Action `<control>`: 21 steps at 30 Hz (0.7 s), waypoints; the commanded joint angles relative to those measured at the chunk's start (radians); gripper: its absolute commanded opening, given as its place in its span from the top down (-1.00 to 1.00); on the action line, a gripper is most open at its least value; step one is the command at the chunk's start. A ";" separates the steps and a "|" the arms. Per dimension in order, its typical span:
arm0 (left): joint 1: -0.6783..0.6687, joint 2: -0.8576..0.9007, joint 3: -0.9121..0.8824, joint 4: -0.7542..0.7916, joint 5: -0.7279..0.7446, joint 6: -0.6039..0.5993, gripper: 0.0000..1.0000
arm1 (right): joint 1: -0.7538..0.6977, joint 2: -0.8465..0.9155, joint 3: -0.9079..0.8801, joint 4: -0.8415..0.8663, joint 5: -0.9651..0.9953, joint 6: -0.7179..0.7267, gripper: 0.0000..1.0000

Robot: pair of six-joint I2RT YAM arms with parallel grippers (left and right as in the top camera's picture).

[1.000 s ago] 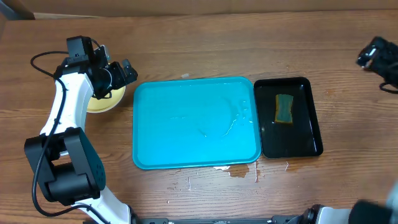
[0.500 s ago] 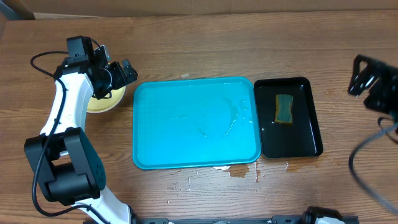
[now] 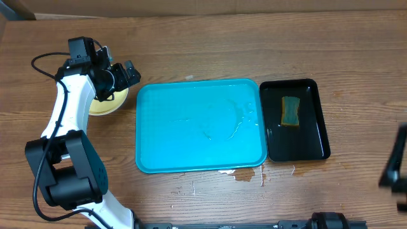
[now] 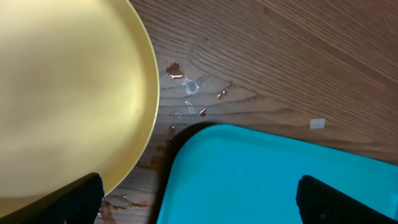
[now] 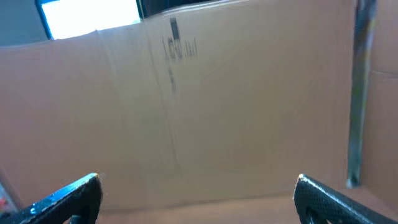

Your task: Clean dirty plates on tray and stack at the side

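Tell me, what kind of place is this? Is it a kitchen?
Probably a robot workshop or lab, not a real kitchen: a robot arm stands at a plain wooden table, a sponge lies in a black tray beside a turquoise tray, and cardboard stands behind.
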 commanded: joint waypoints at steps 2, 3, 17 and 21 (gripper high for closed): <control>-0.005 0.014 -0.004 0.003 0.008 0.018 -1.00 | 0.005 -0.129 -0.199 0.077 0.013 -0.019 -1.00; -0.005 0.014 -0.004 0.003 0.008 0.018 -1.00 | 0.005 -0.161 -0.251 0.111 0.013 -0.019 -1.00; -0.005 0.014 -0.004 0.003 0.008 0.018 -1.00 | -0.009 -0.514 -1.002 0.785 -0.029 -0.011 -1.00; -0.005 0.014 -0.004 0.003 0.008 0.018 -1.00 | -0.009 -0.570 -1.146 0.888 -0.032 -0.011 -1.00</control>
